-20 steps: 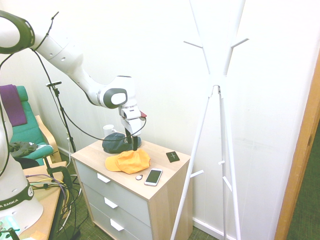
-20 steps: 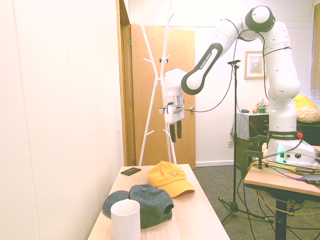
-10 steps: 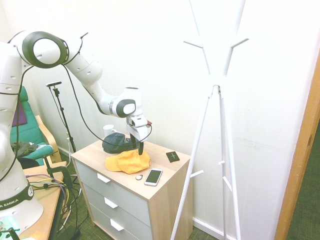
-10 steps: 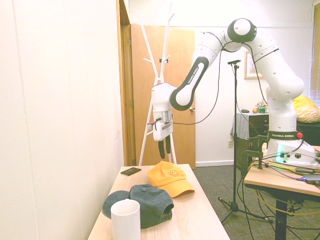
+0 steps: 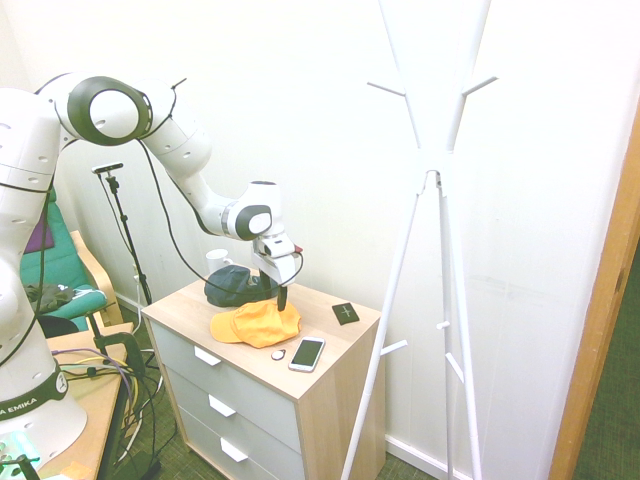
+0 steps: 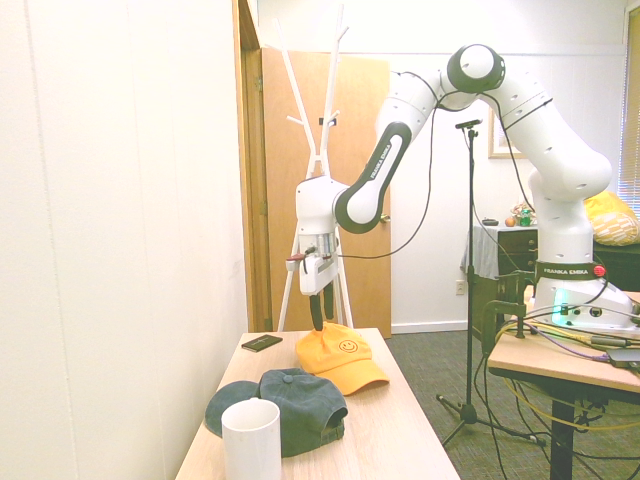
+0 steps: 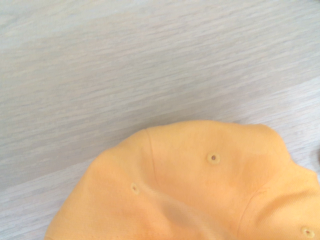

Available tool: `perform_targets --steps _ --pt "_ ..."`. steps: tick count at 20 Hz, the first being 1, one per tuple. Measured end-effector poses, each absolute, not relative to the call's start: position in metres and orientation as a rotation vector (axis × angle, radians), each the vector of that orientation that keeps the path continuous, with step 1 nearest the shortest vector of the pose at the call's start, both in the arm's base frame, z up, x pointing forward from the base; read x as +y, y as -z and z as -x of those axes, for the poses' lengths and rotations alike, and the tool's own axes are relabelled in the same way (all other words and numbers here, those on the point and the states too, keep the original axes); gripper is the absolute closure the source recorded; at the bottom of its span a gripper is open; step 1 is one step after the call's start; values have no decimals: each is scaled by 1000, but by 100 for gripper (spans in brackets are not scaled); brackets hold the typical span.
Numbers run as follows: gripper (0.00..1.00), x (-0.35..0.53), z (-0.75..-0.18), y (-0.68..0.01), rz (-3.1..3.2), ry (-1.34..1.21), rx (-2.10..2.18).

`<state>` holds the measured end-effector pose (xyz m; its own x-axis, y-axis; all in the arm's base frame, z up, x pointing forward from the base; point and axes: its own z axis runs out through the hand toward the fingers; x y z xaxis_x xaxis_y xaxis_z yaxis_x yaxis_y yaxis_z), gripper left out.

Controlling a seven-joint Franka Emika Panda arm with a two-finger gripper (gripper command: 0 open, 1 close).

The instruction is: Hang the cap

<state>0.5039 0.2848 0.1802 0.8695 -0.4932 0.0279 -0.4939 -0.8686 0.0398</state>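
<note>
You have the gripper pointing straight down over the back of the yellow-orange cap, its dark fingers spread wide and holding nothing, their tips just above or at the crown; you cannot tell from either outside view whether they touch the fabric. The cap lies flat on the top of the wooden dresser, near the middle, with its brim toward the front edge in the first exterior view. Only the second exterior view shows you the smiley face on the cap's front, along with the white cup at the near edge. The first exterior view alone shows the white phone and a small round white object by the front edge. The dark blue-grey cap sits beside the yellow one toward the dresser's far end from the stand, and a small black card lies near the wall-side corner. The wrist view fills with the cap's stitched panels and eyelets over pale wood grain. The white coat stand rises beside the dresser against a white wall, near a wooden door.
</note>
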Motion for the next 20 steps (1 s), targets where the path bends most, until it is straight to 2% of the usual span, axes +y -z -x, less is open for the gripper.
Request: perform_targets --steps 20 --pt "100 284 -504 -179 -2985 -33 -787"
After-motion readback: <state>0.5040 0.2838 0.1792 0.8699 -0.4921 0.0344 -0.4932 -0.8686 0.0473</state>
